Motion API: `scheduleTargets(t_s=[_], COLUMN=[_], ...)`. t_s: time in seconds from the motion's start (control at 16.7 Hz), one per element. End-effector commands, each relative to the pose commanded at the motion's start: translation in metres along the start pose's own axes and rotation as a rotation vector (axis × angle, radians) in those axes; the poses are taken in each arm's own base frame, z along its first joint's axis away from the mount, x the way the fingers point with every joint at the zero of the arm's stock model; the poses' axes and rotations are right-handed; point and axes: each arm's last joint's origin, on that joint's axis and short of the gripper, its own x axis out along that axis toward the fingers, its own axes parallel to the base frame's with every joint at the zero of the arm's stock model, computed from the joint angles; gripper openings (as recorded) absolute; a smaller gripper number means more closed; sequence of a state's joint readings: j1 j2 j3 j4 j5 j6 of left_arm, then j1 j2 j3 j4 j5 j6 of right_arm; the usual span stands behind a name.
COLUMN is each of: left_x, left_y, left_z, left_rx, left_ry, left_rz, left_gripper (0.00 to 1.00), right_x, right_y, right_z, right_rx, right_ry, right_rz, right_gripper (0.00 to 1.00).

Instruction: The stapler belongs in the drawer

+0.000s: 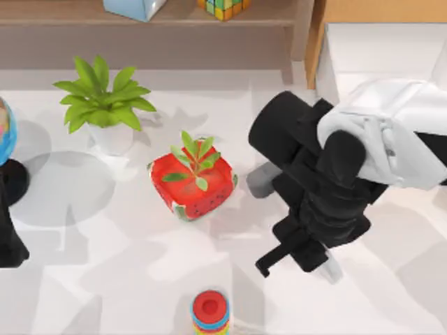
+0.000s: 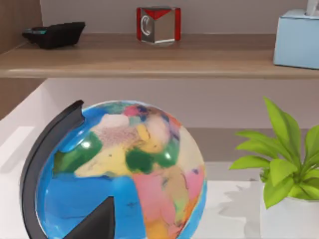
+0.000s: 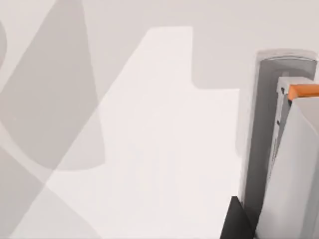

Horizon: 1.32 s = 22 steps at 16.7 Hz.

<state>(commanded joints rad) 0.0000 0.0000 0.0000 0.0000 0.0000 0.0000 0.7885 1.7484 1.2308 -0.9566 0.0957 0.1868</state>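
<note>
Stapler [image 3: 291,149] sits against the right gripper [image 1: 318,262], its grip unclear, arm bent low over table [image 1: 105,279].

Black right arm [image 1: 318,202], white shell

White table [image 1: 105,279], brown wooden shelf [image 1: 140,14], soft shadows

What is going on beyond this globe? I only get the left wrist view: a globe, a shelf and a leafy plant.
Observer: In the top view the right arm leans over the right half of the table.
Operator: Is there a drawer anywhere?
Observer: Yes, the drawer stands at the top view's upper right, its white interior showing.
Operator: And the stapler?
Observer: The right wrist view shows the stapler against the right gripper, close to that camera.
</note>
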Motion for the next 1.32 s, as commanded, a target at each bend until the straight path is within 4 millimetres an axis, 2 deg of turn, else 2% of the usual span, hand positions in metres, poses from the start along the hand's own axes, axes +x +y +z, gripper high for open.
scheduleTargets(t_s=[0.3,0.42,0.54,0.66,0.84,0.96,1.08,1.2,1.32], left_x=[0.000,0.000,0.000,0.000,0.000,0.000,0.000,0.000,0.000], left_y=[0.000,0.000,0.000,0.000,0.000,0.000,0.000,0.000,0.000], left_z=[0.000,0.000,0.000,0.000,0.000,0.000,0.000,0.000,0.000], left_rx=[0.000,0.000,0.000,0.000,0.000,0.000,0.000,0.000,0.000], left_ry=[0.000,0.000,0.000,0.000,0.000,0.000,0.000,0.000,0.000], left_rz=[0.000,0.000,0.000,0.000,0.000,0.000,0.000,0.000,0.000], left_gripper=[1.00,1.00,1.00,1.00,1.00,1.00,1.00,1.00,1.00], right_x=[-0.064,-0.077,-0.078,-0.065,-0.016,0.023,0.051,0.061,0.061], right_y=[-0.096,-0.137,-0.177,-0.214,-0.252,-0.264,-0.268,-0.269,-0.269], right_z=[0.053,0.071,0.086,0.098,0.110,0.112,0.111,0.109,0.109], right_rx=[0.231,0.318,0.398,0.465,0.534,0.565,0.593,0.607,0.607], right_ry=[-0.178,-0.203,-0.202,-0.175,-0.071,0.022,0.100,0.138,0.138], right_rz=[-0.141,-0.178,-0.194,-0.184,-0.113,-0.043,0.018,0.048,0.048], right_gripper=[0.00,0.00,0.00,0.00,0.00,0.00,0.00,0.00,0.00])
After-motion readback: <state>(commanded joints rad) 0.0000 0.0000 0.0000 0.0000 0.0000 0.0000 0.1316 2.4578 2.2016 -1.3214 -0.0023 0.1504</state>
